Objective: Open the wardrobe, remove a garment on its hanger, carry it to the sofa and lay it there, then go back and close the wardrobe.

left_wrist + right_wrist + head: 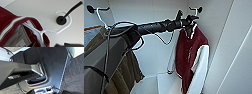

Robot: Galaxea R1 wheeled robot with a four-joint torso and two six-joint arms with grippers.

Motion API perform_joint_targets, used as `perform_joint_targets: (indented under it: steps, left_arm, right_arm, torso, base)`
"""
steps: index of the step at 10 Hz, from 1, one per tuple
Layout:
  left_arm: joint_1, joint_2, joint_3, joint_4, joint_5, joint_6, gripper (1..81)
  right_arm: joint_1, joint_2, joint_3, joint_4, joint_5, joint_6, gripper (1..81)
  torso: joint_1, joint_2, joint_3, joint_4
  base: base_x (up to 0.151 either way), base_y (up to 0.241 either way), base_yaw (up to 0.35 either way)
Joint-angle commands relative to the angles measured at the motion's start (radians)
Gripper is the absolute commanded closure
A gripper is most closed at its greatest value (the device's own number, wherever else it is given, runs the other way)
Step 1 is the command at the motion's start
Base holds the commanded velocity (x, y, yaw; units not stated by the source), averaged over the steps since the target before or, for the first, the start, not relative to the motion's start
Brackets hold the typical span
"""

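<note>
Nearest the head camera ran the robot's left arm [156, 26], dark and cabled, reaching across the open wardrobe [224, 37] to its far upper corner. At its end the left hand [190, 19] sat up against the collar of the garment [190, 56], a maroon jacket with white sleeves that hung straight down below the hand. The fingers stood apart against the dark collar.

From the left wrist, the hanger [50, 31] rose white out of the collar just ahead of the hand, and its hook [68, 24] curled around a black peg [70, 10] fixed to the wardrobe's white wall. The hook seemed to sit loosely around the peg's round base, though the angle left that uncertain.

The risks lay there. A straight pull away from the wall would probably catch the hook on the peg and drag or twist the hanger. A weak hold could let the jacket slide off one shoulder. An olive-green jacket [126, 72] hung well off to the hand's other side, under the arm, and a low swing could snag it.

The right hand could not be made out among the robot's own parts.
</note>
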Motion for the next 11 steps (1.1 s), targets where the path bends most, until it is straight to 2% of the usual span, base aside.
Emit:
perform_joint_targets:
  steps: [1, 4, 5, 8, 10, 11]
  left_arm:
    - [-0.158, 0.044, -0.082, 0.059, -0.067, -0.001, 1.0]
    - [-0.134, 0.105, -0.156, 0.123, -0.095, -0.002, 1.0]
    - [-0.137, 0.110, -0.151, 0.123, -0.127, -0.002, 1.0]
    - [-0.138, 0.124, -0.139, 0.131, -0.152, -0.004, 1.0]
    - [-0.140, 0.131, -0.136, 0.151, -0.214, -0.004, 1.0]
    - [-0.143, 0.141, -0.136, 0.157, -0.221, -0.004, 1.0]
  right_arm:
    - [0.031, 0.021, -0.001, 0.012, -0.066, 0.000, 1.0]
    - [0.034, 0.022, -0.001, 0.012, -0.070, 0.004, 1.0]
    - [0.036, 0.022, -0.001, 0.014, -0.070, 0.006, 1.0]
    - [0.041, 0.024, -0.001, 0.012, -0.075, 0.004, 1.0]
    - [0.038, 0.022, -0.004, 0.012, -0.075, 0.004, 1.0]
    - [0.038, 0.024, -0.004, 0.014, -0.076, 0.006, 1.0]
  torso:
    - [0.000, 0.000, 0.000, 0.000]
    - [0.000, 0.000, 0.000, 0.000]
    - [0.000, 0.000, 0.000, 0.000]
    - [0.000, 0.000, 0.000, 0.000]
    - [0.000, 0.000, 0.000, 0.000]
    - [0.000, 0.000, 0.000, 0.000]
  base:
    - [0.000, 0.000, 0.000]
    - [0.000, 0.000, 0.000]
    - [0.000, 0.000, 0.000]
    - [0.000, 0.000, 0.000]
    - [0.000, 0.000, 0.000]
    - [0.000, 0.000, 0.000]
